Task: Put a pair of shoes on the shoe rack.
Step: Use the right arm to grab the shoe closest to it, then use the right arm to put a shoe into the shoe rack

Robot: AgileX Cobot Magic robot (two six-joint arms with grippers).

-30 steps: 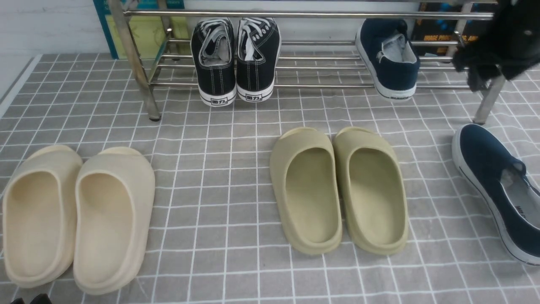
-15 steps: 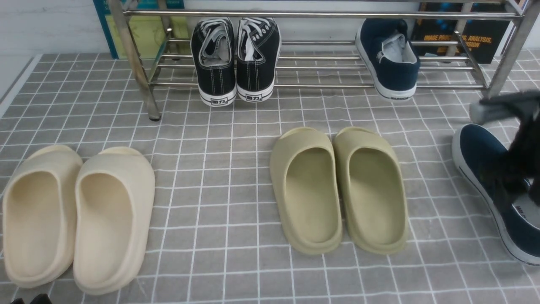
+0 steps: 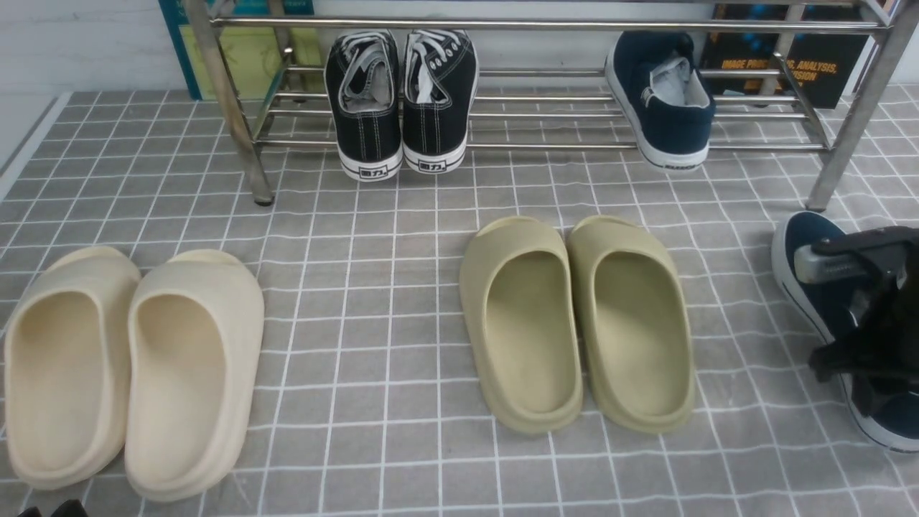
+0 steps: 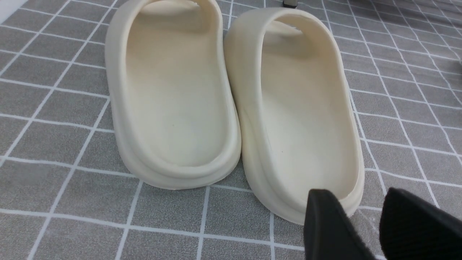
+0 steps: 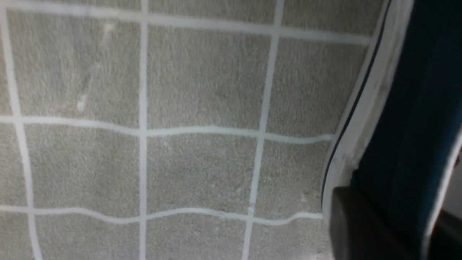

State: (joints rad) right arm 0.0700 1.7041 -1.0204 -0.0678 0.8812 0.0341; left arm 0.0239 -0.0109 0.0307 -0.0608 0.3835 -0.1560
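Note:
One navy slip-on shoe (image 3: 664, 100) stands on the lower shelf of the steel shoe rack (image 3: 538, 24), toward its right end. The other navy shoe (image 3: 798, 231) lies on the floor mat at the far right, in front of the rack's right leg. My right gripper (image 3: 876, 399) is low over this shoe, closing, with one finger outside its side wall and one inside. The right wrist view shows the shoe's navy wall and white sole (image 5: 408, 108) between the fingers of that gripper (image 5: 397, 206). My left gripper (image 4: 359, 195) is open and empty by the heel of a cream slide.
Black lace-up sneakers (image 3: 398, 100) sit on the rack's left half. Olive slides (image 3: 574, 323) lie mid-floor, cream slides (image 3: 136, 366) at the front left, also in the left wrist view (image 4: 231, 90). The rack's right leg (image 3: 847, 136) stands just behind the floor shoe.
My right arm came down from the rack's upper right corner to the navy shoe on the floor. The shoes and the left arm have not moved.

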